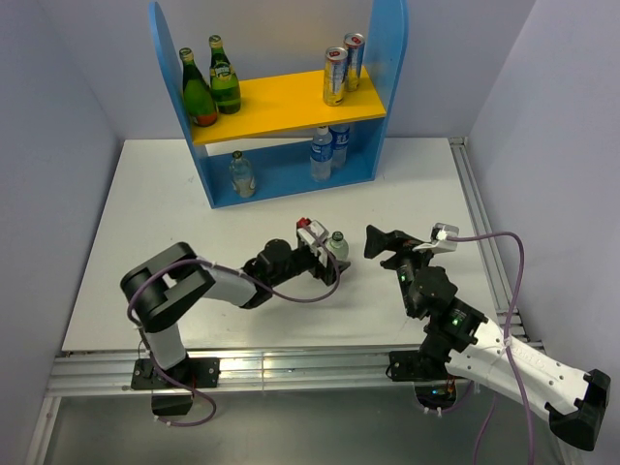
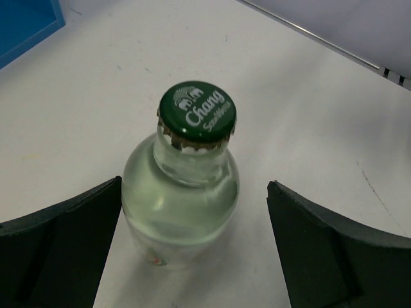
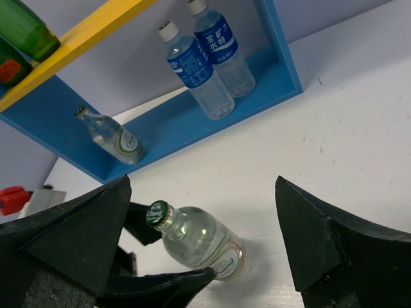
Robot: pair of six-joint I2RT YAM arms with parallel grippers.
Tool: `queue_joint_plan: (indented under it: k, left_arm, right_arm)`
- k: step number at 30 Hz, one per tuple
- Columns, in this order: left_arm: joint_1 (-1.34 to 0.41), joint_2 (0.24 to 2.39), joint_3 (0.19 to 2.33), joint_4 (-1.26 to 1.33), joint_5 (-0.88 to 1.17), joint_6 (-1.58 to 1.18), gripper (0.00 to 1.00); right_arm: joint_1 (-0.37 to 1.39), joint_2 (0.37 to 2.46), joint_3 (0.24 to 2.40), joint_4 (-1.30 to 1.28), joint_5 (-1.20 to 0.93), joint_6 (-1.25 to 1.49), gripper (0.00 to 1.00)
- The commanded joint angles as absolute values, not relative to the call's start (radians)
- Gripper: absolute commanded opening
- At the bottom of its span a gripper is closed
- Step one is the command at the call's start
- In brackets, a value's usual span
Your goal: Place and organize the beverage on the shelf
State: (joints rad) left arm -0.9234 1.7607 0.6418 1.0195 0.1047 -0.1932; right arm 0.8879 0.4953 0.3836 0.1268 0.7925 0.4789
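A robotics lab cell is indicated. A white table (image 1: 165, 223), edged by aluminium rails (image 1: 291, 373), is enclosed by plain walls (image 1: 58, 126).

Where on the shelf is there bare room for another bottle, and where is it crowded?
Bare: the middle of the yellow board, between the green bottles and the cans; below, the floor between the clear bottle and the water bottles. Crowded: the left and right ends of both levels.

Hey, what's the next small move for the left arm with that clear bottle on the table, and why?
Probably close the left fingers on the bottle. It stands on the table between them, with a wide gap to one finger, so it isn't gripped yet.
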Motion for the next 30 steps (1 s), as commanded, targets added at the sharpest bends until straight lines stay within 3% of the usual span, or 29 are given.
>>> queue_joint_plan:
  k: [1, 7, 9, 12, 14, 17, 21, 30]
  left_arm:
    - [-0.94, 1.842, 0.722, 1.121, 0.109, -0.186, 0.99]
    - [-0.94, 1.997, 0.847, 1.129, -0.036, -0.183, 0.9]
    - [-0.94, 2.037, 0.886, 1.121, -0.064, -0.173, 0.77]
    - [-0.94, 2.054, 0.908, 1.12, -0.132, -0.166, 0.43]
    - [-0.937, 2.04, 0.916, 1.097, -0.225, -0.152, 0.0]
    - [-0.914, 2.007, 0.92, 1.094, -0.313, -0.126, 0.0]
    - [-0.775, 1.954, 0.949, 0.977, -0.147, -0.276, 0.0]
    - [-0.623, 1.965, 1.096, 0.873, -0.285, -0.204, 0.0]
  right_arm:
    - [0.893, 0.482, 0.374, 0.144, 0.815, 0.491, 1.0]
    - [0.893, 0.472, 0.371, 0.141, 0.818, 0.491, 1.0]
    - [0.891, 0.469, 0.37, 0.14, 0.819, 0.494, 1.0]
    - [0.893, 0.466, 0.368, 0.14, 0.819, 0.494, 1.0]
    - [0.891, 0.466, 0.368, 0.138, 0.818, 0.495, 1.0]
    - [0.893, 0.466, 0.367, 0.144, 0.815, 0.495, 1.0]
    - [0.893, 0.472, 0.365, 0.146, 0.81, 0.495, 1.0]
    - [0.893, 0.479, 0.367, 0.152, 0.807, 0.495, 1.0]
